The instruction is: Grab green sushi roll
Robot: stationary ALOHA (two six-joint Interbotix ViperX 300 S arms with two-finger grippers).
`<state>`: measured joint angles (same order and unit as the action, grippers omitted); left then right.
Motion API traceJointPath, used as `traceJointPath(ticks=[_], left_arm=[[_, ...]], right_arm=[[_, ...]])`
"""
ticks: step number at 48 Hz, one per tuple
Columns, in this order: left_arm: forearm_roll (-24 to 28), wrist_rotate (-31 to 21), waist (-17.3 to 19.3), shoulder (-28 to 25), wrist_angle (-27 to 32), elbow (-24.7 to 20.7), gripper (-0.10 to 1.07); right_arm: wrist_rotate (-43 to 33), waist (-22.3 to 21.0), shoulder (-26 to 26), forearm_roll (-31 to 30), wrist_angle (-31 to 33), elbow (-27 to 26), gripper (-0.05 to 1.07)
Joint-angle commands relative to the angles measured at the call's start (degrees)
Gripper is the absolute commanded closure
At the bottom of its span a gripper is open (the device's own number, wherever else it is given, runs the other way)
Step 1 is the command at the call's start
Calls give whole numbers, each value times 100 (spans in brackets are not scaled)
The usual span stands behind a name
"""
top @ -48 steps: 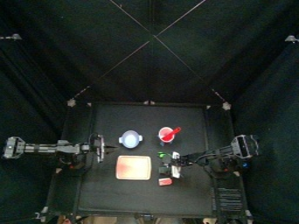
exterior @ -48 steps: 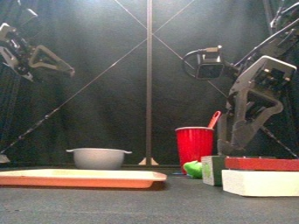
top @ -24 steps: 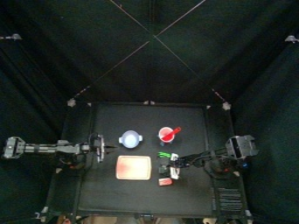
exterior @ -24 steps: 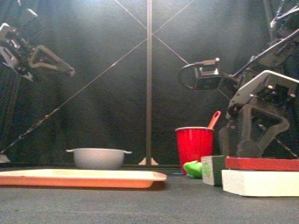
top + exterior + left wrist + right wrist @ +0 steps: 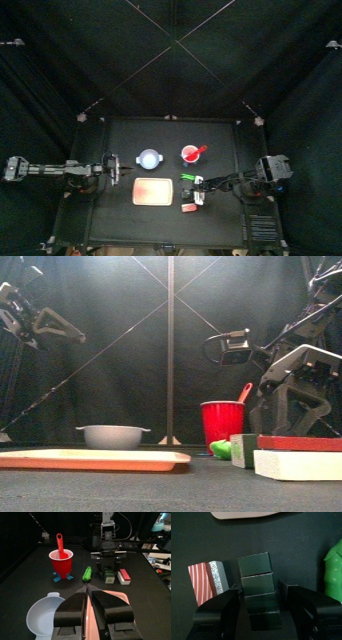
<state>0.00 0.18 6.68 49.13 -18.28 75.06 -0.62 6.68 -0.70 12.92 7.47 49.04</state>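
The green sushi roll (image 5: 87, 573) is a dark green sliced block lying on the table beside the red-striped block. It also shows in the front view (image 5: 218, 446) and in the middle of the right wrist view (image 5: 334, 567). My right gripper (image 5: 262, 592) is open, low over the table, its jaws standing either side of the roll, with a bright green pod just outside one jaw. My left gripper (image 5: 88, 594) is part open and empty, held above the white dish (image 5: 45, 612) and well short of the roll.
A red-striped block (image 5: 204, 582) lies next to the dark green block. The orange-pink board (image 5: 94, 459) lies at the front left of the table, with the white dish (image 5: 112, 436) behind it. A red spoon (image 5: 59, 542) stands in the cup.
My right arm has come lower over the blocks and shifted slightly left. The left arm and the objects have not moved.
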Motion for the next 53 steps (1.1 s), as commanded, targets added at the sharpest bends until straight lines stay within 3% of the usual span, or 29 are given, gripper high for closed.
traceJointPath(ticks=[1, 8, 19, 24, 32, 53], left_arm=[[9, 9, 18, -9, -26, -70, 43], [0, 9, 18, -9, -26, -70, 43], [9, 9, 18, -9, -26, -70, 43], [0, 18, 18, -9, -26, -70, 43], [0, 9, 18, -9, -26, -70, 43], [0, 9, 18, -9, -26, -79, 43]], right_arm=[[9, 0, 88, -18, -18, -88, 11], [9, 0, 88, -18, -18, -88, 17], [9, 0, 97, -44, 44, -97, 41], [9, 0, 176, -44, 211, -149, 46], [9, 0, 360, -88, 483, -299, 46], [9, 0, 422, -158, 483, -299, 47]])
